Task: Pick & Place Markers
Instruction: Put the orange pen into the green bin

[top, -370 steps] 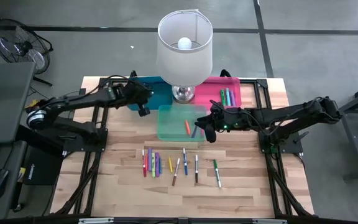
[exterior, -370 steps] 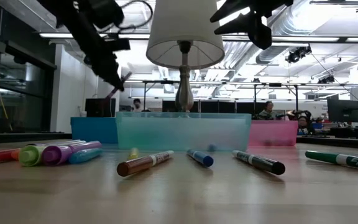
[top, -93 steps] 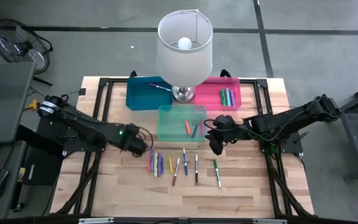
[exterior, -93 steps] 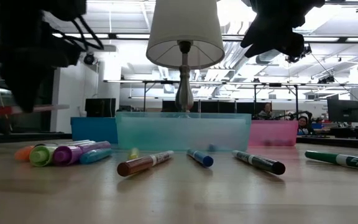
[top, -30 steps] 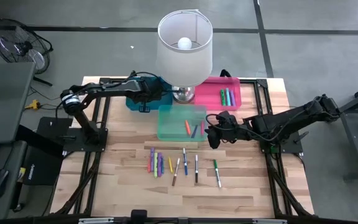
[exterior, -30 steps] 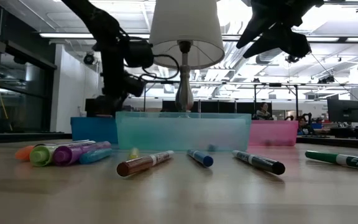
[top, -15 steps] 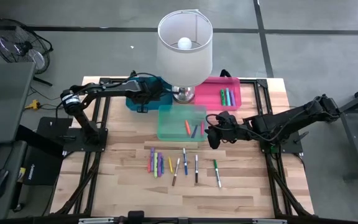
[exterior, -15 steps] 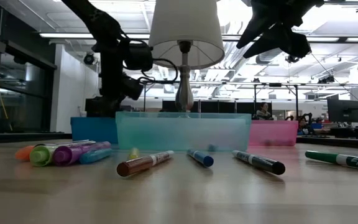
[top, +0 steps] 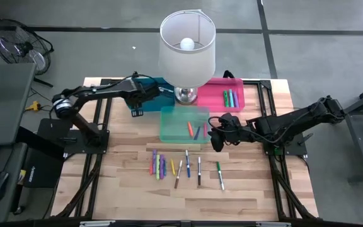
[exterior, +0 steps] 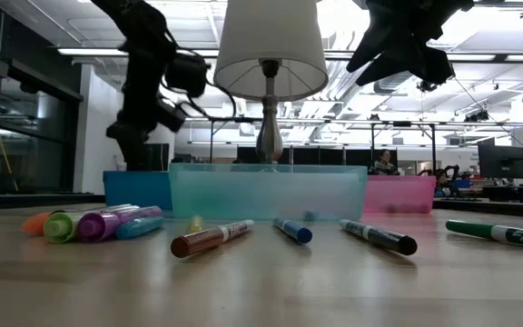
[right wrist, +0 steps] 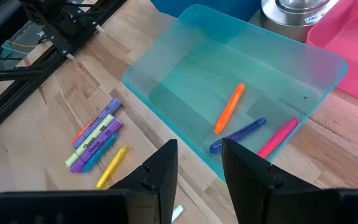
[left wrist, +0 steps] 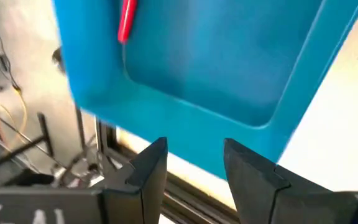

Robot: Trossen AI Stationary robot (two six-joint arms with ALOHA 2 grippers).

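While the left gripper [top: 137, 111] hangs over the blue bin [top: 138, 93] beside the lamp [top: 186, 53], its fingers [left wrist: 149, 167] stand apart and empty; a red marker [left wrist: 126, 20] lies in that bin. Right of the teal bin [top: 175, 126], the right gripper [top: 215, 142] hovers, fingers parted on nothing. Loose markers [top: 175, 166] lie on the table [top: 244, 189] in front of the teal bin.
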